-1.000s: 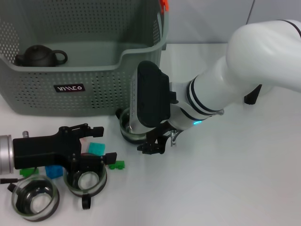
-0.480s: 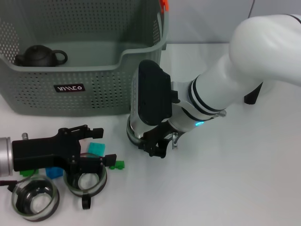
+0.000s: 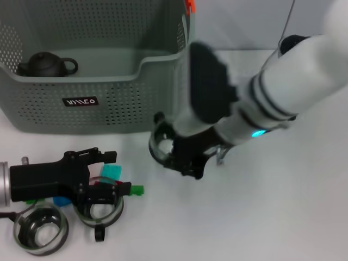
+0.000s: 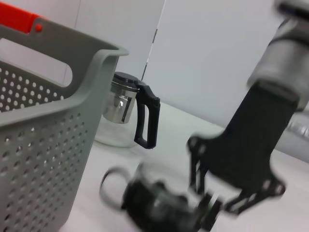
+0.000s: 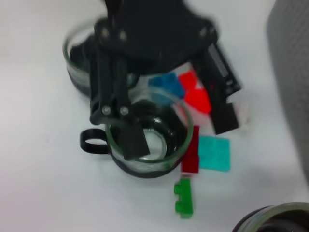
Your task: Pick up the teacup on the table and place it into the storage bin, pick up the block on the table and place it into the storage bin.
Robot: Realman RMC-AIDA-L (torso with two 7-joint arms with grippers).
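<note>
1. Looking down from the head view, we see the right gripper (image 3: 182, 155) closed on a glass teacup (image 3: 163, 145), which sits just in front of the storage bin (image 3: 98, 87), near its front right corner. We cannot tell whether the cup rests on the tabletop (image 3: 261, 217) or hangs just clear of it. Our left gripper (image 3: 103, 174) is low over a second teacup (image 3: 99, 209), with one finger reaching over it, and we judge it to be open, not gripping that cup. A third glass cup (image 3: 39, 232) stands beside it. Coloured blocks lie around that cup: a teal block (image 3: 111, 171), a green block (image 3: 136, 190) and a blue block (image 3: 61, 201). A dark teapot (image 3: 46, 64) lies in the bin.

2. In the left wrist view, the bin's wall (image 4: 43, 140) fills one side, a glass pitcher (image 4: 126, 113) with a black handle stands beyond it, and the right gripper (image 4: 227, 193) is blurred beside its cup.

3. In the right wrist view, the left gripper (image 5: 126, 126) is open above its teacup (image 5: 147, 145), with one finger over the cup, and a red block (image 5: 197, 94) lies among the others.

4. We judge the task barely begun: no cup or block shows in the bin, so both placements are left.
</note>
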